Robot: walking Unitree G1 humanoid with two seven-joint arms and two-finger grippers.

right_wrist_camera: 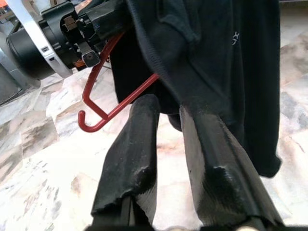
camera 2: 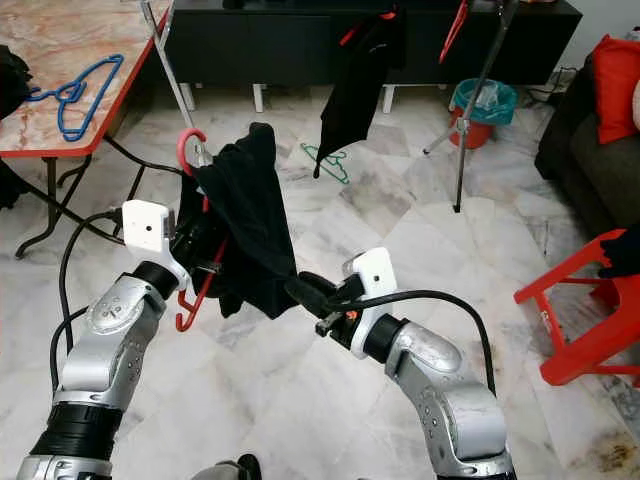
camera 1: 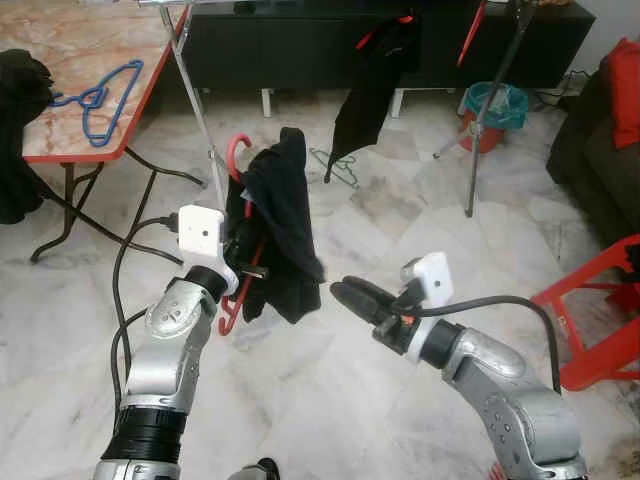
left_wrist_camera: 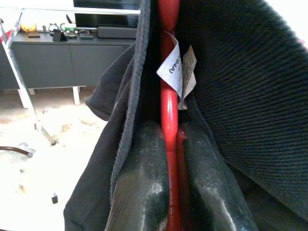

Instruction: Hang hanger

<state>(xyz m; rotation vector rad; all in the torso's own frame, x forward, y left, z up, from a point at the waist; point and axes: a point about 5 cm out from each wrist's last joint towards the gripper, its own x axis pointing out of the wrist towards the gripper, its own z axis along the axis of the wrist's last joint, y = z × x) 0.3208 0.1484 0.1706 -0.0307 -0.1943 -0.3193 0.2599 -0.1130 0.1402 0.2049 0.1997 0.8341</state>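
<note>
So the left gripper (camera 1: 243,262) is squeezed tight on the red hanger (camera 1: 236,160), w/ the red bar pinched btwn its two black fingers (left_wrist_camera: 144,178). A black shirt (camera 1: 283,225) is draped over that hanger, held up in the air in front of the robot, above the marble floor (camera 1: 330,400). The right gripper (camera 1: 352,296) sits just beside the shirt's lower edge; its fingers are a little apart and hold nothing, though one tip may be touching the cloth. The hook of the hanger points up, near the slanted silver leg of the clothes rack (camera 1: 200,110). The rack's top bar is past the top edge of the view, so I can't tell how far up the hook must go. Another black garment (camera 1: 375,70) already hangs farther back. A blue hanger (camera 1: 100,98) lies on the table (camera 1: 60,150) near its red front edge. What could go wrong: the shirt sits bunched to one side, so it may slide off if the hanger tips. Also the hook could bump the rack leg and twist in the grip, bc only a thin bar is pinched. The right gripper could snag the cloth and pull it down.
</note>
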